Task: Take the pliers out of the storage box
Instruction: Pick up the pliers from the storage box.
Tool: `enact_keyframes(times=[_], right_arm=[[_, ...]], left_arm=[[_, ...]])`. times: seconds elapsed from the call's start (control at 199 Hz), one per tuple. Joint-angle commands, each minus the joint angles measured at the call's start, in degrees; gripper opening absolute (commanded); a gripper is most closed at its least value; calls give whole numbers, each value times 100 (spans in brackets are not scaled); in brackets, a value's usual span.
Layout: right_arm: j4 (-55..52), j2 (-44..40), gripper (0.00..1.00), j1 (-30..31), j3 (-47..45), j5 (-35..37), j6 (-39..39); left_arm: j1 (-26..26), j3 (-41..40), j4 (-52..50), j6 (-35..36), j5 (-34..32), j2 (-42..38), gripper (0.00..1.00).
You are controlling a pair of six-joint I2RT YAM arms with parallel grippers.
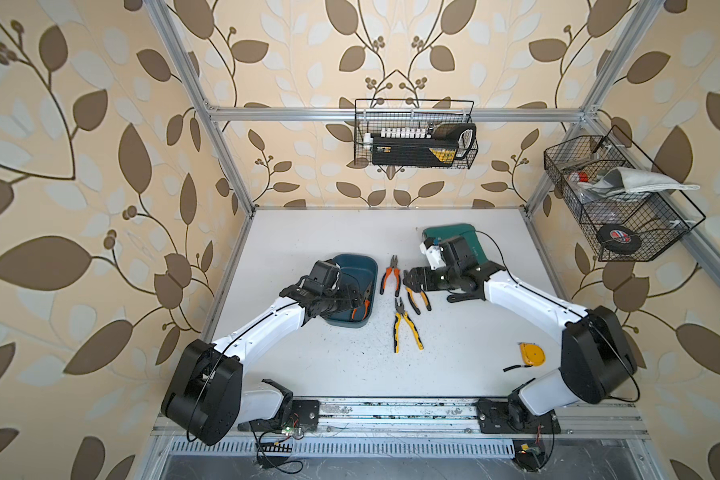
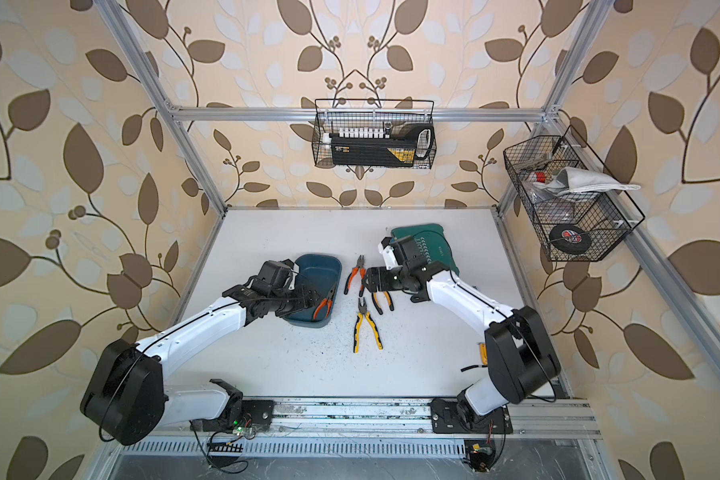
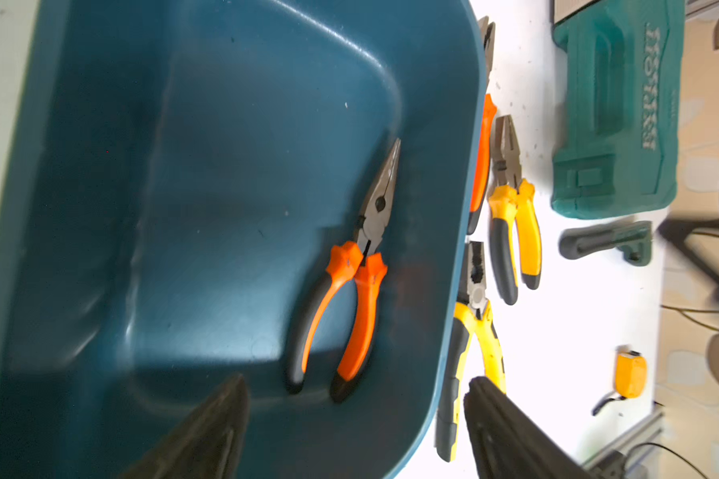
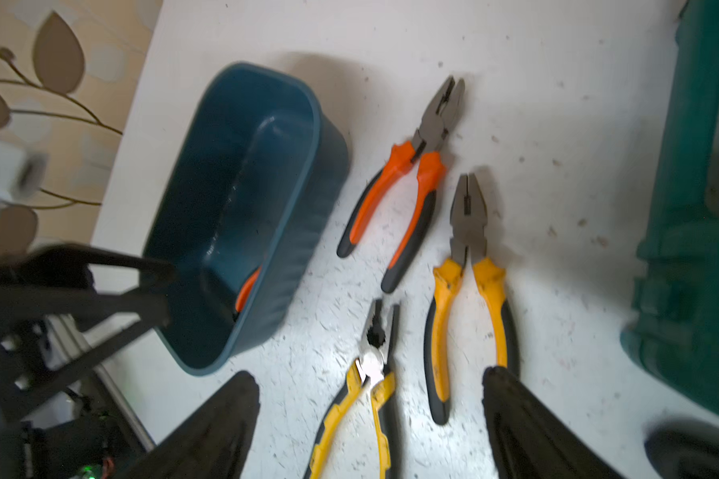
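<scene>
The left end effector (image 3: 358, 398) hangs over the near end of the storage box (image 3: 225, 166), its fingers spread wide and nothing between them; one pair of the pliers is not yet out, the orange needle-nose pliers (image 3: 362, 257); they lie flat on the box floor, close to the wall that faces the other tools; their long axis runs with the length of the box, dark nose toward the far end, handle tips toward the arm; in the left wrist view the handle tips sit just ahead of the two fingers and between their lines, so the gap stands across the handles and not along them; to my judgement a short reach forward and down would bring the fingers about the handles, with the near wall the thing to watch; just right of the box, on the tabletop (image 1: 308, 365), lie the orange combination pliers (image 1: 390, 276), the largest yellow pliers (image 1: 406, 324) nearer the robot, and the smaller yellow pliers (image 1: 417, 298) beside them, all pointing roughly away; the right end effector (image 4: 370, 377) hovers above these with its fingers wide apart, holding nothing; it is well apart from the pair in the box, so the left arm is plainly the nearer one.
</scene>
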Motion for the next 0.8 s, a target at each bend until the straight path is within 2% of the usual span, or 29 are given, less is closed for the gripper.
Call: enact_keyframes(times=[0.0, 0.035, 0.166, 0.241, 0.307, 0.437, 0.568, 0.799], right_arm=[[1508, -297, 86, 154, -1026, 1484, 185], [1801, -323, 85, 149, -1234, 1517, 299], [1717, -336, 85, 161, -1119, 1516, 415], [1716, -230, 85, 164, -1071, 1538, 442], [1682, -118, 85, 163, -1019, 1501, 490], [1668, -14, 84, 162, -947, 1321, 549], [1634, -39, 84, 164, -944, 1399, 533], [1565, 41, 84, 161, -899, 1465, 525]], left_arm=[[61, 309, 149, 513, 805, 152, 82], [55, 319, 230, 562, 888, 185, 82], [59, 267, 453, 905, 781, 433, 77], [64, 336, 416, 1195, 412, 625, 73], [67, 450, 305, 1407, 102, 893, 64], [91, 801, -125, 1554, -422, 1307, 55], [62, 895, -260, 1631, -329, 1411, 49], [-199, 774, -368, 1639, -594, 1383, 43]])
